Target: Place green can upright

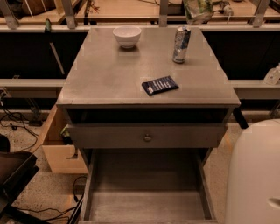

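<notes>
The green can (197,9), green and white and dented, hangs in the air at the top edge of the view, above the far right of the grey table (109,78). My gripper (209,7) is mostly cut off by the top edge. It holds the can there, behind and slightly right of the slim silver-blue can (180,44). The green can's side faces the camera and its upper part is out of view.
A white bowl (127,36) stands at the table's far left. A dark blue snack packet (160,85) lies at centre right. Below the tabletop are a shut drawer (148,136) and an open lower drawer (146,192). The robot's white body (256,175) fills the lower right.
</notes>
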`<state>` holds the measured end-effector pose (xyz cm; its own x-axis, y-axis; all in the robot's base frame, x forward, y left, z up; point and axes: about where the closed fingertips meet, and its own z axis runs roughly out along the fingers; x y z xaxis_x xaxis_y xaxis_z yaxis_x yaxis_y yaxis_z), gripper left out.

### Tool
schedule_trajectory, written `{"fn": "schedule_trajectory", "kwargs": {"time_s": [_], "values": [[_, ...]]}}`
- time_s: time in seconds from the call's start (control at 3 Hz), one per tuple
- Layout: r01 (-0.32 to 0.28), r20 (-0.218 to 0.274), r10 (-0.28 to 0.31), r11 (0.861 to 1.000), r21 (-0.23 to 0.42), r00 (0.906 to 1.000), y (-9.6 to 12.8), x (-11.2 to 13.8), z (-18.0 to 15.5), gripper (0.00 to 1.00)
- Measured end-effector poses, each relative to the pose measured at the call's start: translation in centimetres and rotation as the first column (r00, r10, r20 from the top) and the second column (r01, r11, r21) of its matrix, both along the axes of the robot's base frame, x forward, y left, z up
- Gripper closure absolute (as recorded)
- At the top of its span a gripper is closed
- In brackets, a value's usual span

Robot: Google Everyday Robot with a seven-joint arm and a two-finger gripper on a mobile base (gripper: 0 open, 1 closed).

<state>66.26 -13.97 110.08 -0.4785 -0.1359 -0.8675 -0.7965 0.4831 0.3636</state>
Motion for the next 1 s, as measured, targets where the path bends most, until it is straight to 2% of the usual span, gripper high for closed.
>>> {"fn": "schedule_trajectory", "kwargs": {"time_s": [0.33,0.67,1.0], "values": [[-0.009,0.035,0.009,1.000,0.019,0.9993,0.9,1.0,-0.6,1.00],[-0.032,0.137,0.018,0.994,0.102,0.9904,3.1,2.3,-0.7,1.00],[-0.052,0.258,0.009,0.985,0.162,0.9661,6.4,2.2,-0.6,1.00]]}}
